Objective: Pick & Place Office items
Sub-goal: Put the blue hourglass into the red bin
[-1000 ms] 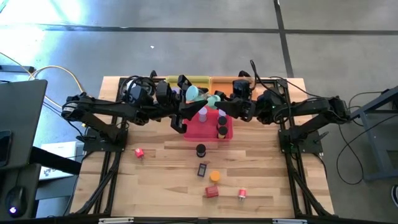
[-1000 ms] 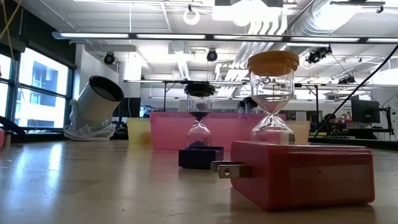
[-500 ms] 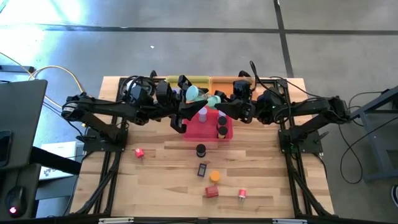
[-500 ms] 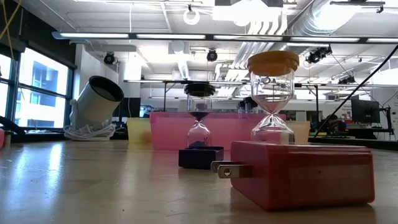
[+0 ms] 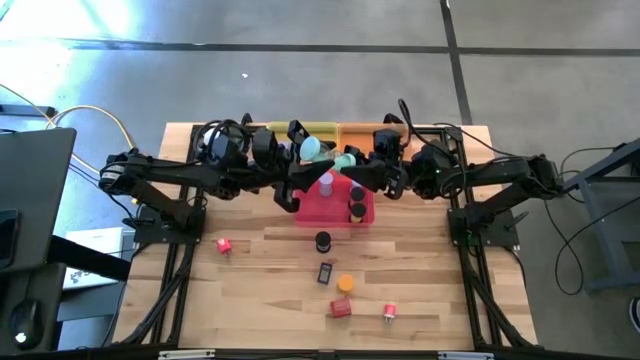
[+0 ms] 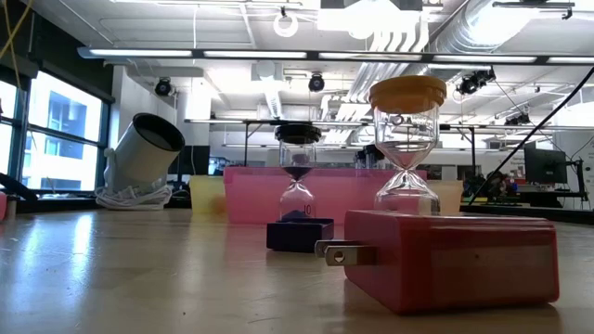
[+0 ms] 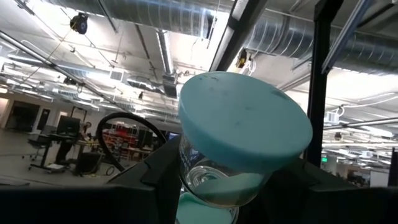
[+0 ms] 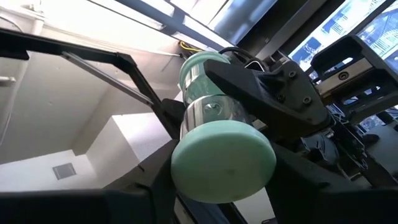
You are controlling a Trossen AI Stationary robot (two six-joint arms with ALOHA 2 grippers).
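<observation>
Both grippers are raised over the pink tray (image 5: 367,217), slanting upward and facing each other. My left gripper (image 5: 306,158) is shut on an hourglass with a teal cap (image 5: 311,150). My right gripper (image 5: 352,166) is shut on the other, green-capped end of the same hourglass. A lilac hourglass (image 5: 326,183) and two black ones (image 5: 357,202) stand in the tray. On the table in front stand a black hourglass (image 5: 322,241) and an orange one (image 5: 345,284), beside a dark piece (image 5: 325,271) and a red block (image 5: 340,308). Neither gripper shows in the low view. My left gripper pinches the teal hourglass between its two fingers (image 7: 158,180) by the glass just past its near teal cap. The fingers slant up and lie along it. It is lifted clear, tilted, with the teal cap (image 7: 245,127) pointing back toward the left wrist camera. My right gripper has the same hourglass's green cap (image 8: 224,165) between its two fingers (image 8: 155,186), which slant up and lie along it. It is lifted clear, its far cap (image 8: 198,65) pointing away. A dark part of the other arm (image 8: 267,93) crosses its glass, holding it too.
A yellow tray (image 5: 318,128) and an orange tray (image 5: 356,133) sit behind the pink one at the far edge. Small red pieces lie at the left (image 5: 224,245) and near the front (image 5: 390,312). A white round object (image 6: 144,148) lies at the left.
</observation>
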